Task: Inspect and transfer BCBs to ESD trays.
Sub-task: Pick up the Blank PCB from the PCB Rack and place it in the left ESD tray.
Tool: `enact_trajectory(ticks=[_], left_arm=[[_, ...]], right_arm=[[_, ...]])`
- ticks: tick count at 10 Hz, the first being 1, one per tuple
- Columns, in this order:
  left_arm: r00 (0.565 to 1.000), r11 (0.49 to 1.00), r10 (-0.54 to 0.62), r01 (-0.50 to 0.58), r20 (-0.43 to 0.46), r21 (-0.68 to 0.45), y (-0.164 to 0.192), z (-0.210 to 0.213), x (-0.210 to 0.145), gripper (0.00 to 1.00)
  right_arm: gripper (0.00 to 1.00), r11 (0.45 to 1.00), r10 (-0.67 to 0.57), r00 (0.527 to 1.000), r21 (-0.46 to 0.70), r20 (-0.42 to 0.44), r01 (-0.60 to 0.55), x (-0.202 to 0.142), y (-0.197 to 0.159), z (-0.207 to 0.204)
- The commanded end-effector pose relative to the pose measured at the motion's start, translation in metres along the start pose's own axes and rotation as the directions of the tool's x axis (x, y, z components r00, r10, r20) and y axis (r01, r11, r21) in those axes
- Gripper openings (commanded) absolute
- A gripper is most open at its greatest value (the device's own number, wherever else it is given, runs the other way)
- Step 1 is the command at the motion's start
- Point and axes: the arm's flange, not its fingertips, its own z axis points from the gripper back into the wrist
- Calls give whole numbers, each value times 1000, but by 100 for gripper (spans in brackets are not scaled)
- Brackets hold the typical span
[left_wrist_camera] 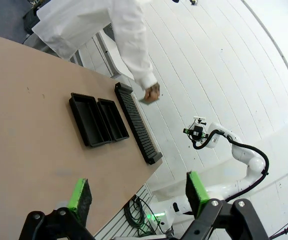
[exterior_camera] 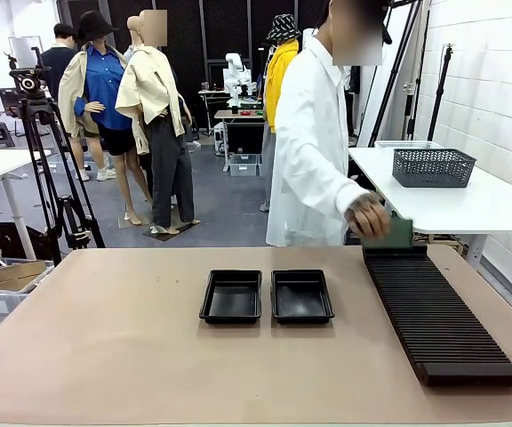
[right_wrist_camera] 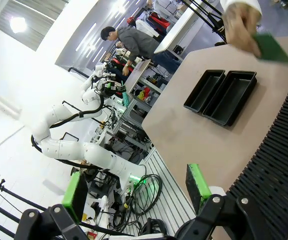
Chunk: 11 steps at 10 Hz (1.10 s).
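Two empty black ESD trays point(exterior_camera: 231, 296) point(exterior_camera: 301, 295) lie side by side mid-table, also in the left wrist view point(left_wrist_camera: 88, 119) point(left_wrist_camera: 113, 119) and the right wrist view point(right_wrist_camera: 204, 89) point(right_wrist_camera: 230, 96). A person in a white coat holds a green BCB point(exterior_camera: 399, 233) point(right_wrist_camera: 270, 48) in one hand point(exterior_camera: 369, 217) over the far end of the long black slotted rack point(exterior_camera: 438, 318). My left gripper point(left_wrist_camera: 138, 194) hangs open high off the table's near left side. My right gripper point(right_wrist_camera: 136, 188) is open too, raised beside the rack's near end. Nothing sits between either pair of fingers.
The ribbed rack point(left_wrist_camera: 136, 122) point(right_wrist_camera: 279, 160) runs along the table's right side. A grey mesh basket point(exterior_camera: 433, 166) stands on a white side table behind. A camera tripod point(exterior_camera: 47, 169) stands at the far left. The other arm point(left_wrist_camera: 224, 145) shows off the table's edge.
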Motion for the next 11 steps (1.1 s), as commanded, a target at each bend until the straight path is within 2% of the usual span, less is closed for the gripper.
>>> enact_trajectory(ticks=[1,11], left_arm=[[1000,1000,6,-6,2,-8,-1,2,-1,100],[1000,1000,6,-6,2,-8,-1,2,-1,100]], right_arm=[[100,1000,1,1000,9,5,-1,-1,0,-1],[100,1000,1,1000,9,5,-1,-1,0,-1]])
